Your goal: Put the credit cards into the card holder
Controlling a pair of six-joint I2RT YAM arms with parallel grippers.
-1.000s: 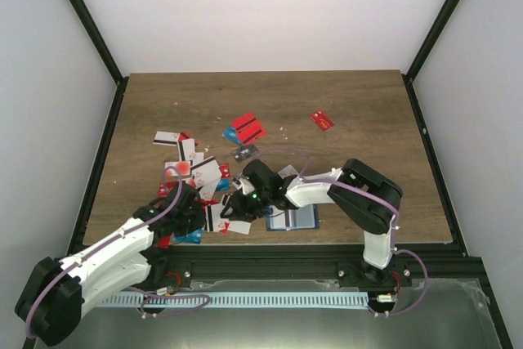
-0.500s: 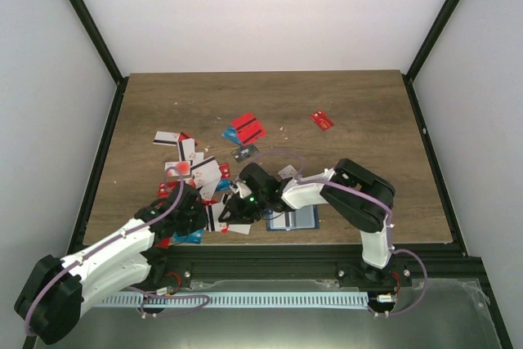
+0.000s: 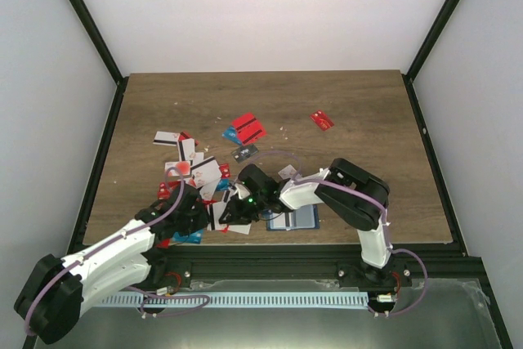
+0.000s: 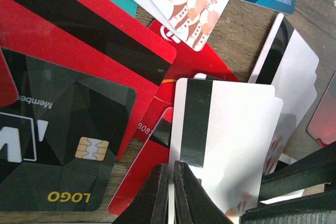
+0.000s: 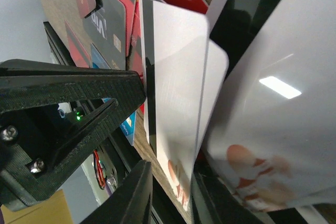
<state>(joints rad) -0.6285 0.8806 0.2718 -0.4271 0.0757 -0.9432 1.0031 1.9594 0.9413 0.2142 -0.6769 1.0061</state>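
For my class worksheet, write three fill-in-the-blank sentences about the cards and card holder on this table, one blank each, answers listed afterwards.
The black plastic card with a gold chip bears the gold word ____.
The white plastic card at the left pincer carries one ____ stripe.
In the top view, the dark navy rectangular card holder lies nearer the ____ arm's base.
Missing words: LOGO; black; right.

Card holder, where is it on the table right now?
In the top view, the card holder lies on the table near its front edge, partly under the right arm and just right of the scattered credit cards.
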